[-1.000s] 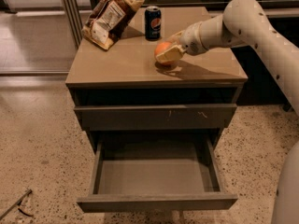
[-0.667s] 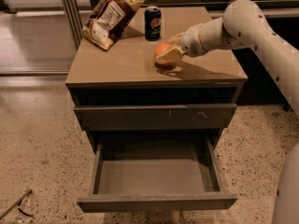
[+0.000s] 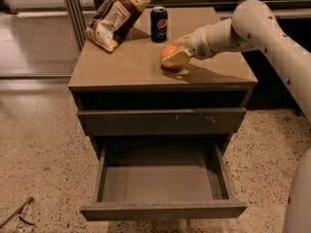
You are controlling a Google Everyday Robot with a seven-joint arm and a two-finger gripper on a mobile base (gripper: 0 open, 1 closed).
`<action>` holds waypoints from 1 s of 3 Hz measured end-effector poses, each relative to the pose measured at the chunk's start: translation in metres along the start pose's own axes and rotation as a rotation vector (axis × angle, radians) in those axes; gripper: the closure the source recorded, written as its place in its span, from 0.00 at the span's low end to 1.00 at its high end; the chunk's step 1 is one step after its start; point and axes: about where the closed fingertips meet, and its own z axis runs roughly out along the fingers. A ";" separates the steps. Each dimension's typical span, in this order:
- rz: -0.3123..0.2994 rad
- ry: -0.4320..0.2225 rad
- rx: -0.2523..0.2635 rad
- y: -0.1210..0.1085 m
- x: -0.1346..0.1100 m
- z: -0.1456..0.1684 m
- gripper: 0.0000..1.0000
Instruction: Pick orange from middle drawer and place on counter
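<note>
The orange [image 3: 166,52] sits low at the counter [image 3: 121,67], right of its middle, with its shadow directly beneath it. My gripper [image 3: 174,57] reaches in from the right on a white arm and is opening around the orange. One pale finger [image 3: 178,57] covers the fruit's front right side. The middle drawer [image 3: 160,184] is pulled fully out below, and its flat grey floor is bare.
A dark blue soda can [image 3: 159,23] stands just behind the orange. A brown chip bag [image 3: 114,16] leans at the counter's back left. A shut drawer [image 3: 160,122] with pale scratch marks is above the open one. Speckled floor surrounds the cabinet.
</note>
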 end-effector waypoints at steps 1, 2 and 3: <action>0.000 0.000 0.000 0.000 0.000 0.000 0.34; 0.000 0.000 0.000 0.000 0.000 0.000 0.11; 0.000 0.000 0.000 0.000 0.000 0.000 0.00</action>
